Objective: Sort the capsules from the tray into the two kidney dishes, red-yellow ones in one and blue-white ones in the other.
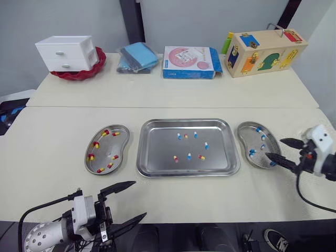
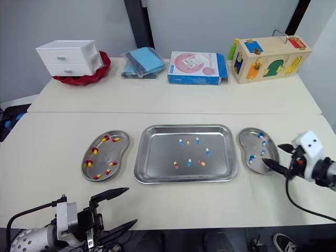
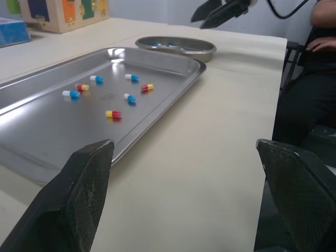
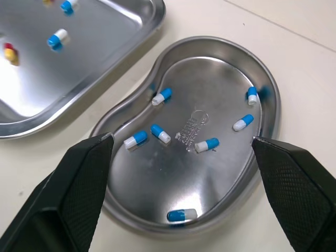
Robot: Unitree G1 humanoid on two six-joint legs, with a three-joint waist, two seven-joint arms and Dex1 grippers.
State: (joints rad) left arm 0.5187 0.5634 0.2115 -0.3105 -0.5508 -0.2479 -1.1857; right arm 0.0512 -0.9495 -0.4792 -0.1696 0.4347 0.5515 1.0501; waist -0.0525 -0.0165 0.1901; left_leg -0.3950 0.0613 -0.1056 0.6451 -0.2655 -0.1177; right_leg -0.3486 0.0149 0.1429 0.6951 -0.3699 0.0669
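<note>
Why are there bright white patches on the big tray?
Left wrist view: the shiny tray mirrors the room's light, brightest at one corner. Right wrist view: the dish gleams pale too, and its wall reflects a blue capsule.

A white drawer unit (image 1: 66, 52) and red dish (image 1: 80, 73) are seen far beyond the left claw (image 1: 139, 198). A wooden latch box (image 1: 265, 52) is seen far beyond the right claw (image 1: 273, 147)
</note>
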